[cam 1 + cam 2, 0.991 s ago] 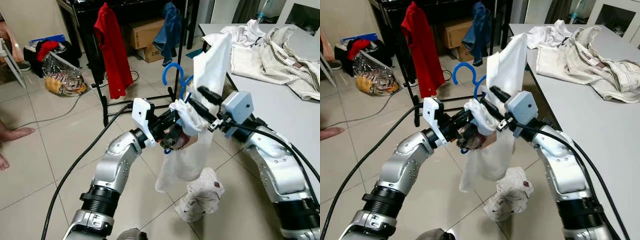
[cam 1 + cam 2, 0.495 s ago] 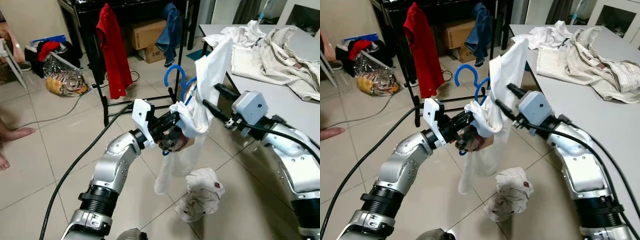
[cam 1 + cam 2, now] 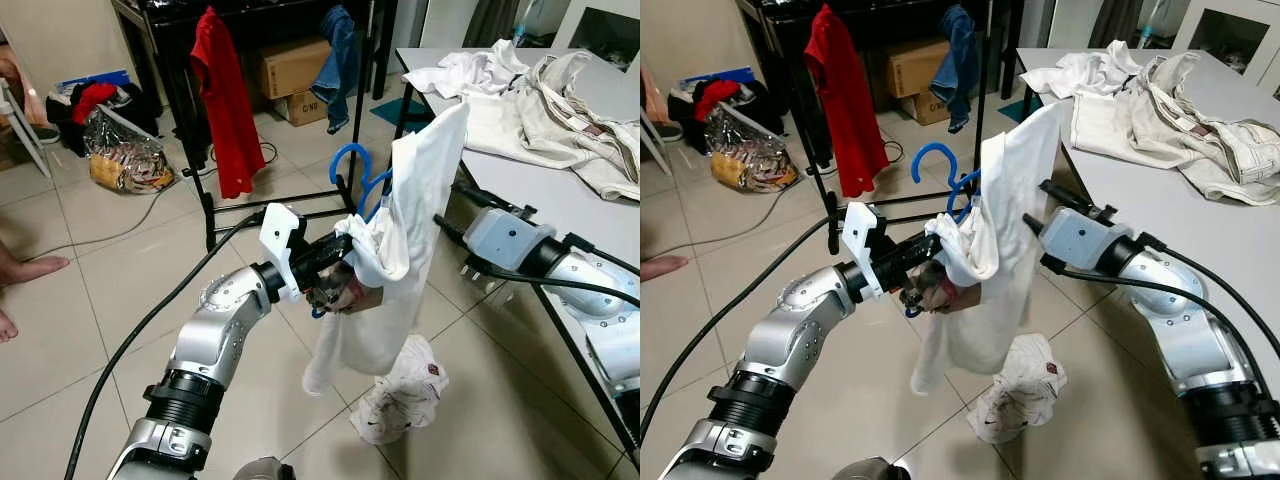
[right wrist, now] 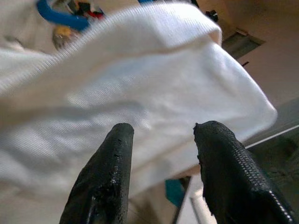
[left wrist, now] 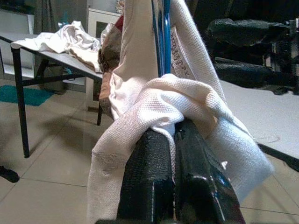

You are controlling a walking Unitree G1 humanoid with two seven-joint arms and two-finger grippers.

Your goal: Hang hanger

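Note:
A blue hanger (image 3: 345, 160) carries a white garment (image 3: 410, 200) that droops toward the floor. My left gripper (image 3: 335, 272) is shut on the hanger's lower part, with cloth bunched over its fingers (image 5: 154, 172). The hanger's hook points up, in front of the black clothes rack (image 3: 365, 90) and apart from it. My right gripper (image 3: 450, 205) stands open just right of the garment, pointing at it. In the right wrist view its fingers (image 4: 112, 158) are apart, with the white cloth (image 4: 140, 84) beyond them and nothing between.
A red shirt (image 3: 225, 90) and a blue denim piece (image 3: 340, 60) hang on the rack. A crumpled white cloth (image 3: 400, 395) lies on the floor under the garment. At right a grey table (image 3: 560, 200) bears heaped clothes. A person's feet (image 3: 20, 270) are at left.
My right gripper has let go of the white garment and drawn back to the right. The left gripper still holds the hanger in nearly the same place.

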